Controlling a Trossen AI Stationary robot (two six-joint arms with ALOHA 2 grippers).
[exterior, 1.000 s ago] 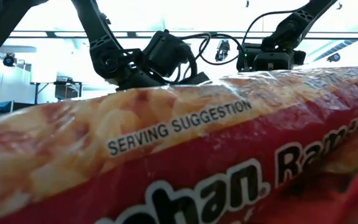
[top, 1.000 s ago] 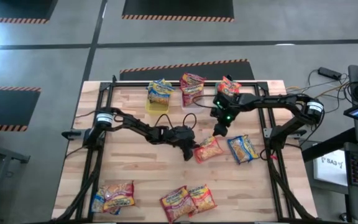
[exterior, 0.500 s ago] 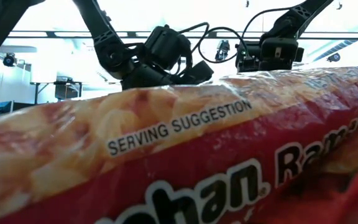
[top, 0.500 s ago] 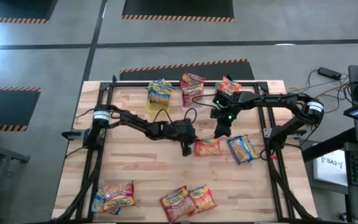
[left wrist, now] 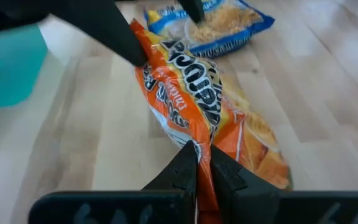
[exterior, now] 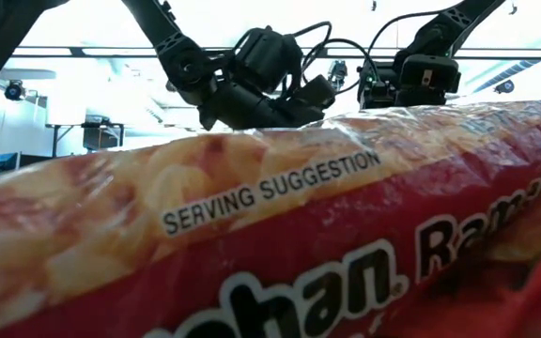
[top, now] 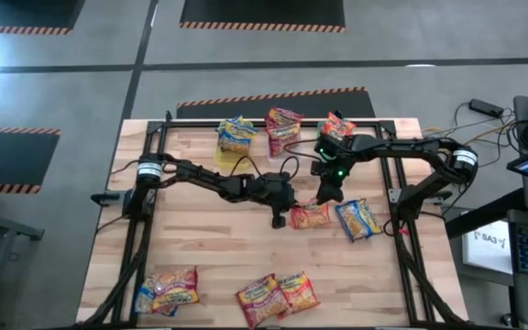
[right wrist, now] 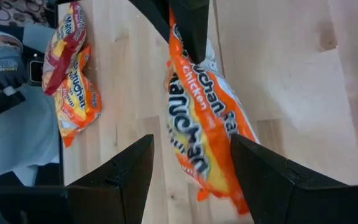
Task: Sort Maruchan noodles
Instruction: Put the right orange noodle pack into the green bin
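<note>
Left gripper (left wrist: 197, 163) is clenched on one edge of the orange packet (left wrist: 197, 106) mid-worktop, right gripper (right wrist: 191, 163) half open above it, so that thin pinch could slip.

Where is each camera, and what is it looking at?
High view: above the table, looking straight down; both arms show.
Low view: at table-top height, a red packet fills it; both arms above.
Left wrist view: left tool shut on the orange packet.
Right wrist view: right tool open around the orange packet.
Shared: both wrist views and the high view show that orange packet.
</note>
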